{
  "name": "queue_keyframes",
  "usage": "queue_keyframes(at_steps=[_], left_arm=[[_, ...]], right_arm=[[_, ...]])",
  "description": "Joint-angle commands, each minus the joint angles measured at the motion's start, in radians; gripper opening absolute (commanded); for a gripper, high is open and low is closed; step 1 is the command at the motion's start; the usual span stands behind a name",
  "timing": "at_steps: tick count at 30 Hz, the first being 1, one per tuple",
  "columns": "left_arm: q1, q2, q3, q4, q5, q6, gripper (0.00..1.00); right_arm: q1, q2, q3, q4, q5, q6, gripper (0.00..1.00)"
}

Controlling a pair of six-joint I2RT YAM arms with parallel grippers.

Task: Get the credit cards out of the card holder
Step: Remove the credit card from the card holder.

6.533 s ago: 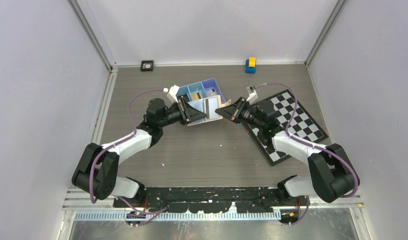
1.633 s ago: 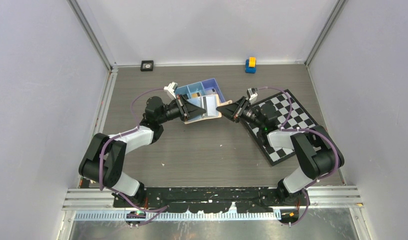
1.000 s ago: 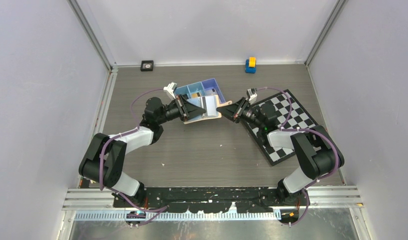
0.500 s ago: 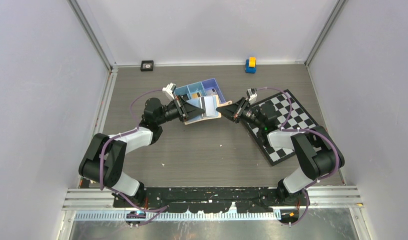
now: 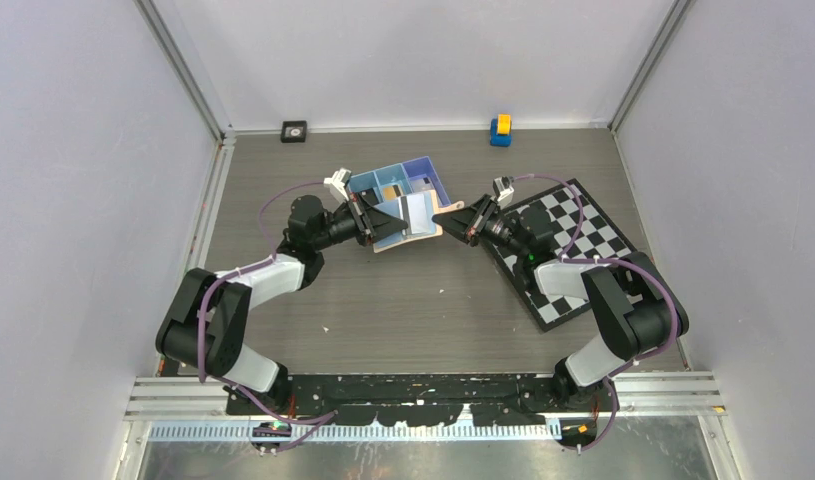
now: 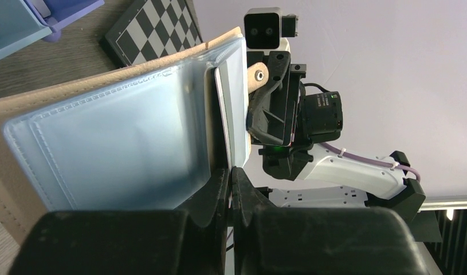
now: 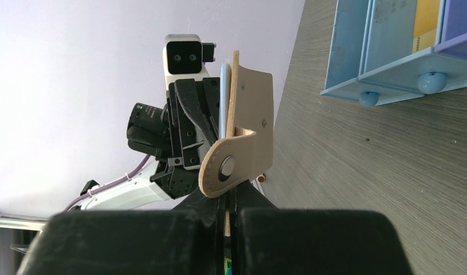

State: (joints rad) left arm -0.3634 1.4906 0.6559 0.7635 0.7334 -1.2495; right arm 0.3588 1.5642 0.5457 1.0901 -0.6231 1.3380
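The tan card holder (image 5: 408,238) hangs open above the table between my two grippers. In the left wrist view its clear bluish sleeves (image 6: 122,143) face me, and a pale credit card (image 6: 234,103) stands at their right edge. My left gripper (image 6: 231,170) is shut on that card's lower edge, with a thin sliver showing between the fingers. My right gripper (image 7: 227,192) is shut on the holder's tan cover just under the snap tab (image 7: 225,169). From above, the left gripper (image 5: 375,222) and right gripper (image 5: 445,218) face each other. An orange-tan card (image 7: 427,23) lies in the blue tray.
The blue three-compartment tray (image 5: 423,172) stands just behind the holder. A checkerboard (image 5: 573,250) lies under the right arm. A yellow and blue block (image 5: 500,130) and a small black square (image 5: 294,130) sit by the back wall.
My left jaws have narrowed and closed on the pale card's edge. The left gripper has eased slightly left. The right gripper has kept its hold without moving.
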Motion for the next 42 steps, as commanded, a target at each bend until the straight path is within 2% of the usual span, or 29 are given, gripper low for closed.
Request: queue_keyframes(at_steps=[1,19,24,31,35,42], left_arm=[[0.015,-0.038,0.011,-0.004,-0.012,0.024,0.05],[0.020,-0.025,0.010,0.012,-0.004,0.006,0.04],[0.020,-0.030,0.008,0.013,-0.003,0.007,0.09],[0.020,-0.028,0.008,0.028,0.004,0.002,0.06],[0.020,-0.029,0.007,0.030,0.004,0.000,0.11],[0.021,-0.027,0.007,0.028,0.002,0.001,0.10]], right_arm=[[-0.009,-0.049,0.001,0.066,0.008,-0.012,0.00],[-0.015,-0.038,-0.001,0.104,0.002,0.012,0.00],[-0.015,-0.044,-0.003,0.097,0.004,0.009,0.01],[-0.015,-0.037,-0.001,0.103,0.001,0.013,0.00],[-0.015,-0.039,-0.003,0.104,0.000,0.013,0.01],[-0.017,-0.044,-0.004,0.103,0.002,0.013,0.01]])
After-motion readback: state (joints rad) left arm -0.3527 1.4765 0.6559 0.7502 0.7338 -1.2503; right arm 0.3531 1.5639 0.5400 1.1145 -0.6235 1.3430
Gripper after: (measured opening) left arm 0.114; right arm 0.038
